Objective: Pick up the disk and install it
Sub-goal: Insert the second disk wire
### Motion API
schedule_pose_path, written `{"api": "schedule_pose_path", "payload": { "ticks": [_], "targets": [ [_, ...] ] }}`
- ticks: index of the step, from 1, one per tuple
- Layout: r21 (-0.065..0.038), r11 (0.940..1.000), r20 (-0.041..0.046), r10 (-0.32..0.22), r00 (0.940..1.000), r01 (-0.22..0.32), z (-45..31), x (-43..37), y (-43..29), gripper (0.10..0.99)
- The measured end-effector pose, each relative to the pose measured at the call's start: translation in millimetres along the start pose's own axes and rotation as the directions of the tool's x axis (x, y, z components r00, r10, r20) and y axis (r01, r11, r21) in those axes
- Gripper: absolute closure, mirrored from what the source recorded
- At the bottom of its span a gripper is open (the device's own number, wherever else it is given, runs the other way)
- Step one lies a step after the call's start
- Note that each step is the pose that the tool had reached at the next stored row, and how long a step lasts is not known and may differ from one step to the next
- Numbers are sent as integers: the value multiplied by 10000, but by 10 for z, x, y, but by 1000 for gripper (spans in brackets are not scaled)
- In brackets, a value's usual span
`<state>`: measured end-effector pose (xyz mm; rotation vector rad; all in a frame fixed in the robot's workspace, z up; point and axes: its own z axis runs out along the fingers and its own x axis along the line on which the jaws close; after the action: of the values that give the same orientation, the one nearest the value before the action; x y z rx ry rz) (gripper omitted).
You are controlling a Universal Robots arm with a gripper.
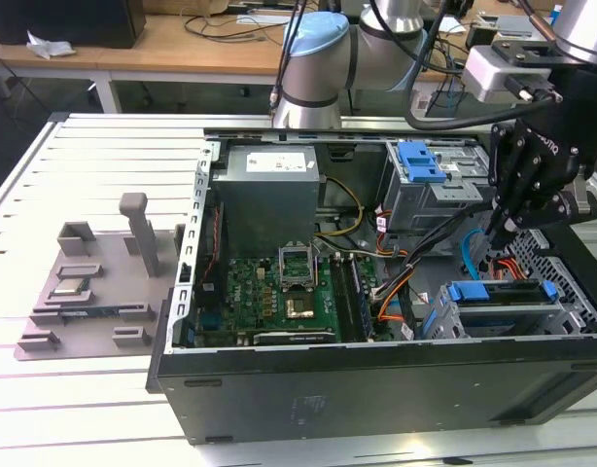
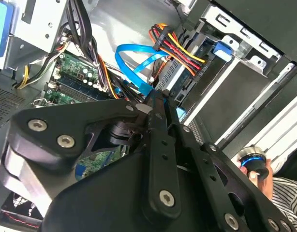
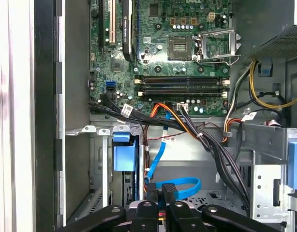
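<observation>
The black gripper (image 1: 500, 232) hangs with its jaws closed on a blue cable inside the open computer case (image 1: 376, 375), at the exterior view's right. The disk (image 1: 501, 295) sits in its drive cage just beside it, near blue data cables (image 3: 180, 186).

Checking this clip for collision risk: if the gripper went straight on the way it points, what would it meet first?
Probably the bundle of red, yellow and black wires lying just ahead of the gripper inside the open black computer case, though depth is unclear.
</observation>
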<state>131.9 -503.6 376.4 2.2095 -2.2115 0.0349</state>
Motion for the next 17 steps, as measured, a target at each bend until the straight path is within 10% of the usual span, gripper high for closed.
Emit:
{"api": "schedule_pose_path", "payload": {
  "ticks": [7, 17],
  "targets": [
    [0, 10000, 0, 1, 10000, -1, 88, 198, -2, 929],
    [-1, 10000, -47, -3, 10000, 3, 242, 196, -74, 929]
  ]
}}
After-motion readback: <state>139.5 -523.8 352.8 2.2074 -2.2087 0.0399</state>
